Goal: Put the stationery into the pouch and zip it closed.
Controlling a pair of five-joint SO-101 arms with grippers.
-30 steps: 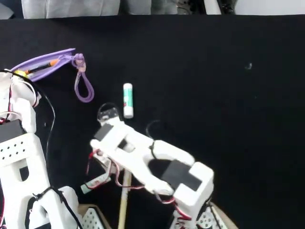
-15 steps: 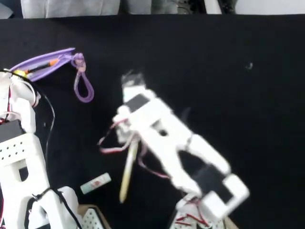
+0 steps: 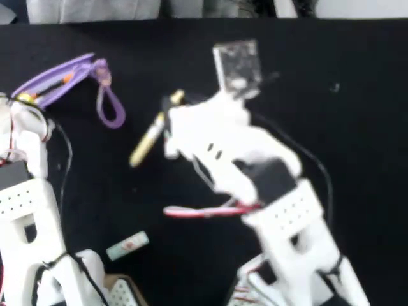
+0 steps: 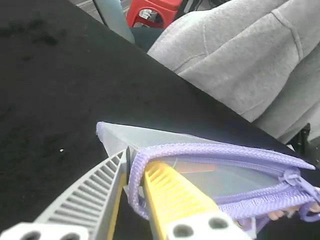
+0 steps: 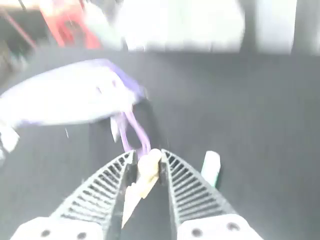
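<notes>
black worktop runs under both arms, and the purple pouch point(image 3: 54, 80) is held up over its far left part. the left fingers point(image 4: 155, 180) are clamped on the pouch's zip edge at one end, one finger on each side, propping the mouth open. an orange pen point(image 3: 64, 83) lies inside already, so by my reading the task is partly done. the zipper pull point(image 4: 292, 177) sits at the end of the pouch away from those fingers, and the zip is wide open.

the right fingers point(image 5: 125, 170) are closed tight on a pencil point(image 3: 148, 140), held above the worktop with its lower end slanting toward the pouch, a little way off from the mouth. it is not yet in.

a glue stick point(image 5: 211, 167) lies on the worktop beneath the right gripper. a small capped stick point(image 3: 127, 245) lies well apart from the pouch, close to the left arm's base. i judge that the pencil and these two have yet to go in, and then the zip has to be drawn shut.

the pouch's strap loop point(image 3: 109, 108) trails from the pull end over the worktop, between the pouch and the pencil. it could snag the pencil tip or drag the mouth askew.
</notes>
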